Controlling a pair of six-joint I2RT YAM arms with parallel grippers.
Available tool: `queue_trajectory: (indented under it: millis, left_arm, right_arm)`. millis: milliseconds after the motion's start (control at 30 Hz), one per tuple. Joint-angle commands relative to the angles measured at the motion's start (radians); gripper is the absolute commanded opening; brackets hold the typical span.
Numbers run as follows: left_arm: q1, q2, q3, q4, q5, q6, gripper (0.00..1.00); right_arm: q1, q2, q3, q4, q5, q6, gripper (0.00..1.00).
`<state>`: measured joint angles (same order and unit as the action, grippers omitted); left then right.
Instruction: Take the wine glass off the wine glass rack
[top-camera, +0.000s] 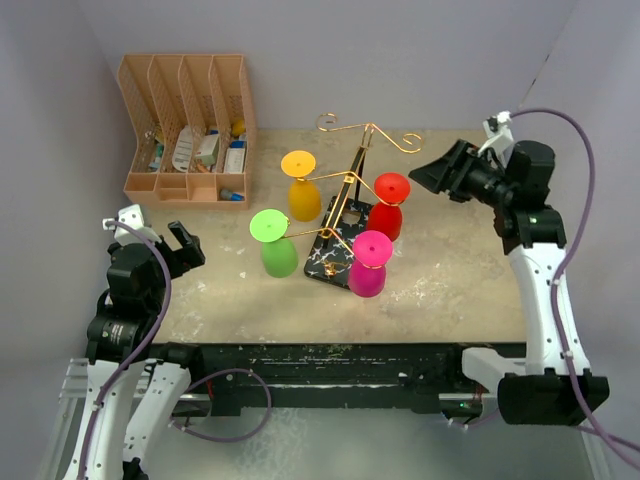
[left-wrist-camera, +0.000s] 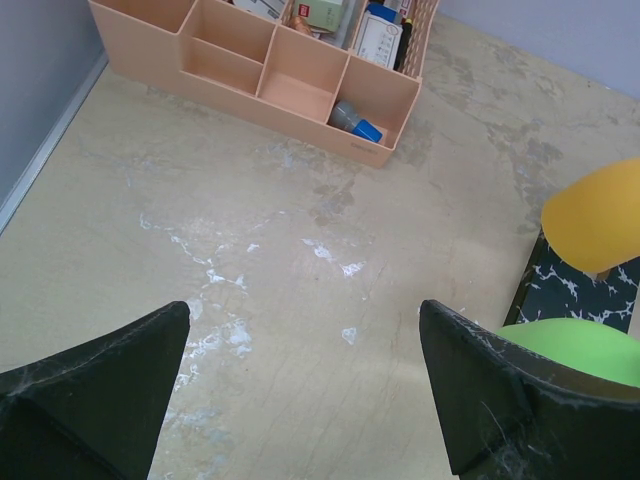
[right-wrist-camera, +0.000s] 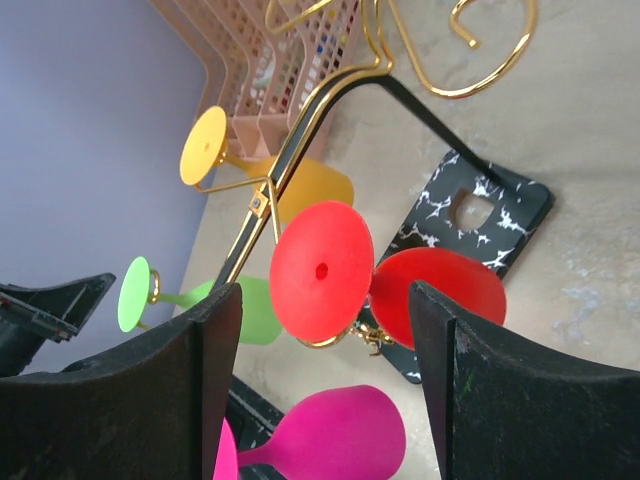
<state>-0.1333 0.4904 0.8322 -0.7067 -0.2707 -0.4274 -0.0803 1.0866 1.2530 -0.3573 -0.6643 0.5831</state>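
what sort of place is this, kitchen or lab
Probably a robot lab test bench, not a kitchen: a left arm and right arm mounted at the table edge, plain lilac walls, and staged props, a wine glass rack with four coloured glasses and a peach file organiser.

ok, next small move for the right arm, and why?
Probably ease the right gripper forward toward the red wine glass: its jaws are open and, in its wrist view, that glass's foot is framed between the fingers, not yet touched. The left gripper is farther off.
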Motion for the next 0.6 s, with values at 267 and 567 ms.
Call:
queue_trajectory:
  millis: [267, 567]
  left_arm:
    - [-0.005, -0.016, 0.027, 0.022, -0.013, -0.004, 0.99]
    - [-0.005, -0.013, 0.027, 0.023, -0.015, -0.005, 0.99]
  right_arm:
    - [0.078, 0.085, 0.071, -0.029, 0.140, -0.038, 0.68]
    - [0.107, 0.080, 0.036, 0.001, 0.076, -0.052, 0.58]
